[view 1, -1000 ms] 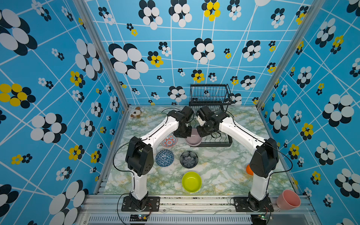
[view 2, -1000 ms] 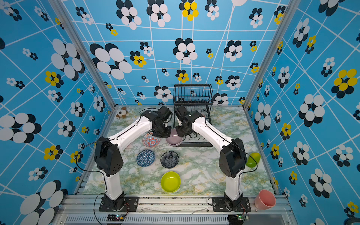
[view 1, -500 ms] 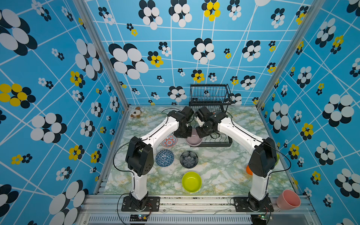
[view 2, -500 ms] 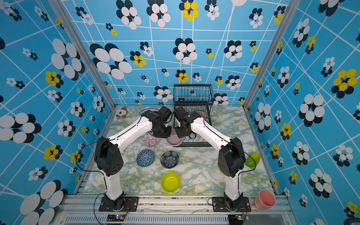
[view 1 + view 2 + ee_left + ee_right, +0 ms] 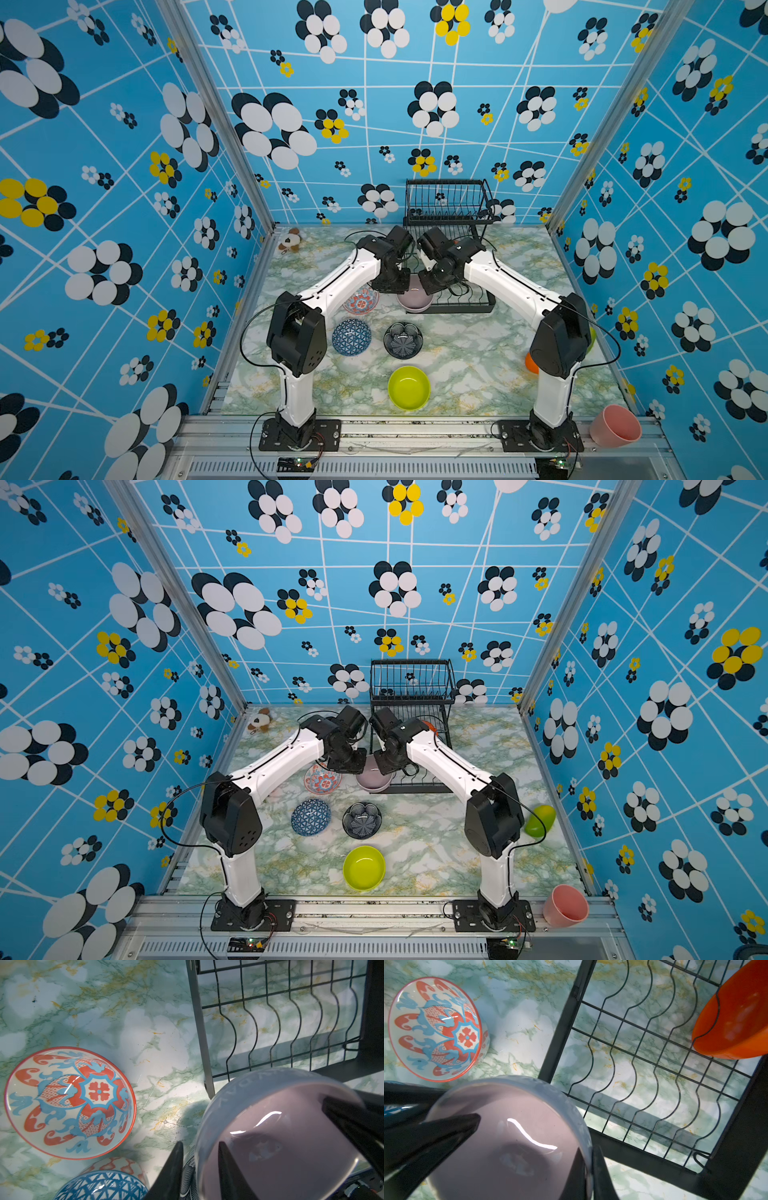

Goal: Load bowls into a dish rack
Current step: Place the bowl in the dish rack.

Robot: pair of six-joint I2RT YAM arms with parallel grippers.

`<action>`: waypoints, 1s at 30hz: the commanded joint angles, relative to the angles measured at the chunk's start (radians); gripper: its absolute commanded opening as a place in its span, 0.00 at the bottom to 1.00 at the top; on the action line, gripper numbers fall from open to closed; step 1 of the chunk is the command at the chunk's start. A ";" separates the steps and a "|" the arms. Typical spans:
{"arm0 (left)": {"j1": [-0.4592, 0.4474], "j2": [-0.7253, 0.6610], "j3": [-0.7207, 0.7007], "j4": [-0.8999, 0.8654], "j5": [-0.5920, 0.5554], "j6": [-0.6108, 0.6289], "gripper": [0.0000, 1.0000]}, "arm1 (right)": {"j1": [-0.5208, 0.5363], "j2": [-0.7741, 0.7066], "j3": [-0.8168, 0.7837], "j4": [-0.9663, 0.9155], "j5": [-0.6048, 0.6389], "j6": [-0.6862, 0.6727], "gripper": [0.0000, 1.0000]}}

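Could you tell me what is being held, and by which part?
The right gripper pinches the lilac bowl by its rim, one finger inside and one outside. The left gripper straddles the opposite rim with jaws parted, apparently not gripping.

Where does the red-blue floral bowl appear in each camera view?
In a top view: floral bowl partly under the left arm, beside the lilac bowl.
In a top view: floral bowl beside the lilac bowl.
Left wrist: floral bowl apart from the rack and lilac bowl.
Right wrist: floral bowl, apart from the rack's corner.
Shared landmark: the lilac bowl.
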 commanded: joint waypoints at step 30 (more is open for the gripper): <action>0.120 -0.452 -0.343 0.334 0.064 0.033 0.68 | -0.035 -0.106 -0.071 0.118 0.263 0.043 0.00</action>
